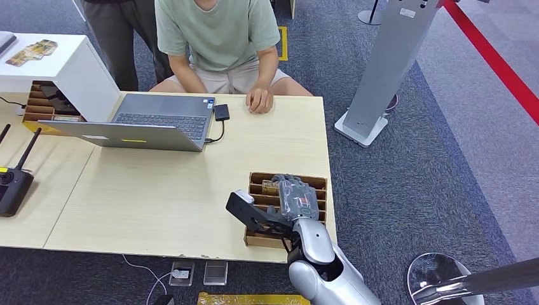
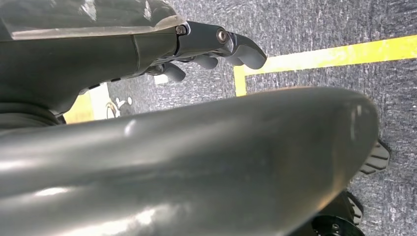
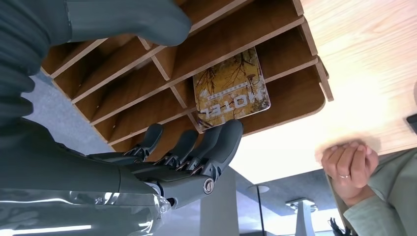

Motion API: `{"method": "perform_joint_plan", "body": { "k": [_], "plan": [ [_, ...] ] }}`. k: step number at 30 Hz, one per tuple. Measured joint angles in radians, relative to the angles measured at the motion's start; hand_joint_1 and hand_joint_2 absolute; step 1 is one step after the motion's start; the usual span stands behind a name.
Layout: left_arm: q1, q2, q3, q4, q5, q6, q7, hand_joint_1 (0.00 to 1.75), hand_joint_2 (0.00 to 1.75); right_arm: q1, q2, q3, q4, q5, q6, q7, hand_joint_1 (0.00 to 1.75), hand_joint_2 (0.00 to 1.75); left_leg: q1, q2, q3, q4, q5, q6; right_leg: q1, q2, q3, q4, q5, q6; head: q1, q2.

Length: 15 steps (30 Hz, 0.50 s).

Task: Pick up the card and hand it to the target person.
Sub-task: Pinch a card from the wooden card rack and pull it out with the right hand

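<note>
At a pale wooden table (image 1: 159, 190), one seated person (image 1: 216, 32) waits while the robot's right hand (image 3: 192, 157) hovers empty, fingers apart, over a slotted wooden box (image 1: 318, 184). One card (image 3: 231, 91) stands in a slot, seemingly ungrasped. Reaching is underway; next, pinch its edge. The left hand (image 2: 216, 46) hangs empty, fingers loosely curled.
</note>
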Motion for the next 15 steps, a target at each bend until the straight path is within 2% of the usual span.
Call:
{"method": "perform_joint_plan", "body": {
  "k": [15],
  "plan": [
    [0.0, 0.0, 0.0, 0.0, 0.0, 0.001, 0.001, 0.0, 0.0, 0.0, 0.001, 0.001, 0.012, -0.029, -0.006, 0.0, 0.55, 1.75, 0.0, 0.0, 0.0, 0.0, 0.0, 0.0, 0.0, 0.0, 0.0, 0.0, 0.0, 0.0, 0.0, 0.0]
  ]
}}
